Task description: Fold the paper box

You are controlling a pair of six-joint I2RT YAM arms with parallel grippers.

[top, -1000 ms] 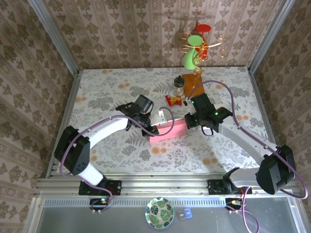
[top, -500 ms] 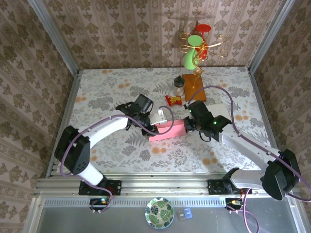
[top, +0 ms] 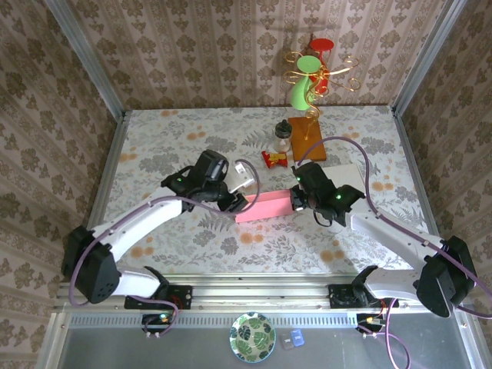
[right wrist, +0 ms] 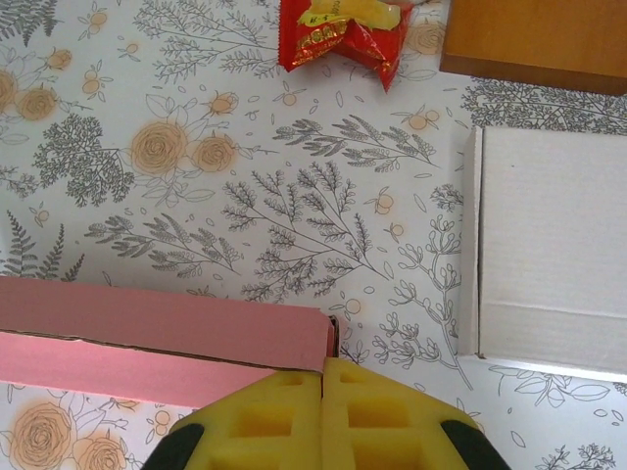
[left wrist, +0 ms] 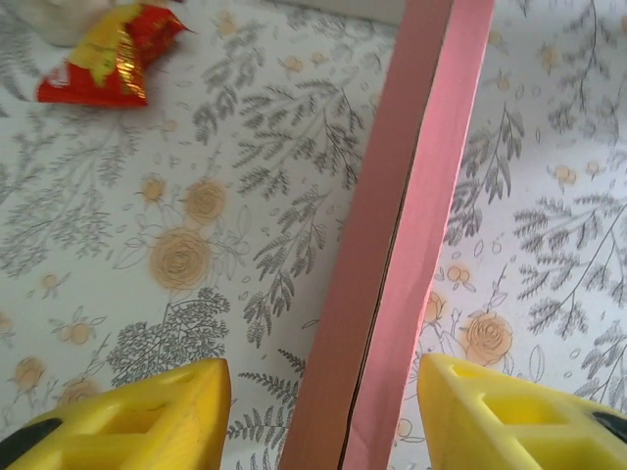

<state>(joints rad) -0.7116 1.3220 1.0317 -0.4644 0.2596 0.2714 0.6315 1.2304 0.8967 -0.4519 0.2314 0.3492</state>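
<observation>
Pulled back leftward since a second ago, the left gripper (left wrist: 323, 397) has let go, its yellow fingers (left wrist: 147, 416) parted astride the paper box (top: 265, 207). On the floral worktop (top: 154, 138) the pink box lies near the middle. Right gripper (right wrist: 322, 377) is closed at its right end. White card (right wrist: 549, 245) lies rightward, a red snack packet (right wrist: 343, 34) farther back.

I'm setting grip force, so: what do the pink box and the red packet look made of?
The paper box looks like thin matte card: flat pink faces, sharp creased edges, a visible seam. The red packet looks like glossy foil or plastic film: crinkled, with bright highlights.
</observation>
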